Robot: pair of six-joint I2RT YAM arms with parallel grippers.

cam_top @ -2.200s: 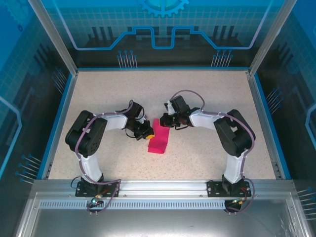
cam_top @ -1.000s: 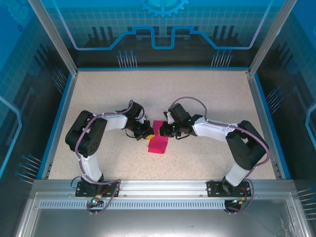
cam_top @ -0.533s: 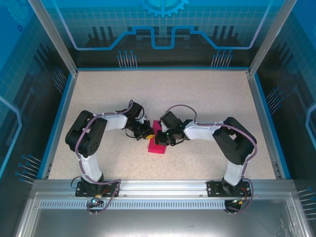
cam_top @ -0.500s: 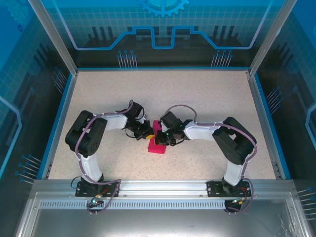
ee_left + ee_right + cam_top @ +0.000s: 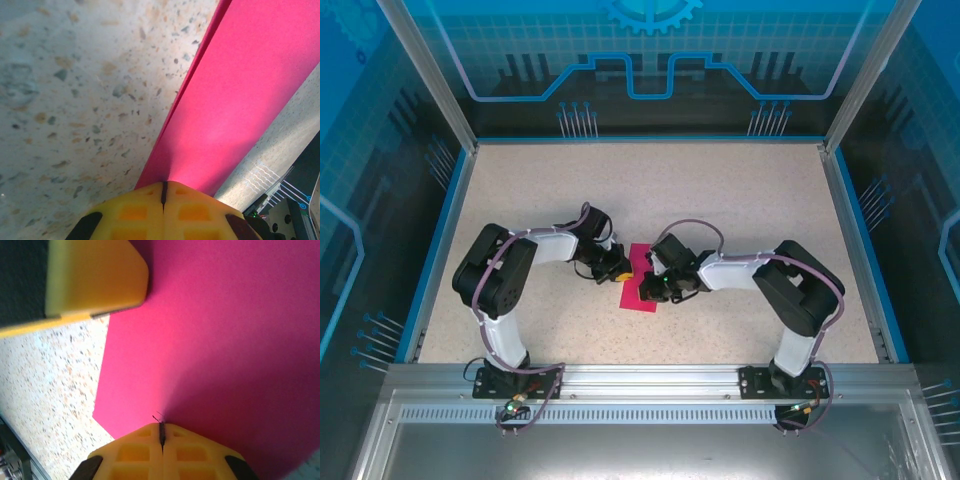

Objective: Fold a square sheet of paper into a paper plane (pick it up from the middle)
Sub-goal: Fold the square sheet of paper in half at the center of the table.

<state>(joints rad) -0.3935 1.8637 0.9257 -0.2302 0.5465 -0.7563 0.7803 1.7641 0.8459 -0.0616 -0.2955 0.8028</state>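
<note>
The square sheet of paper (image 5: 638,292) lies folded into a narrow magenta-pink strip on the speckled table, between my two arms. My left gripper (image 5: 618,268) is shut, with its yellow tips (image 5: 163,187) resting on the strip's left edge. In the left wrist view the paper (image 5: 240,100) runs up and to the right, away from the tips. My right gripper (image 5: 656,290) is also shut. It presses down on the flat paper (image 5: 215,340) near the middle of the strip's width, toward its near end. The left gripper's yellow finger (image 5: 95,275) shows at the upper left of the right wrist view.
The table (image 5: 740,190) is fenced by a blue rim and transparent walls (image 5: 850,200). The left arm's elbow (image 5: 495,270) and the right arm's elbow (image 5: 800,290) stand on either side of the paper. An aluminium rail (image 5: 650,380) runs along the near edge.
My right gripper has slid from the strip's far end toward the near end, staying shut. The left gripper has held its place on the left edge.
</note>
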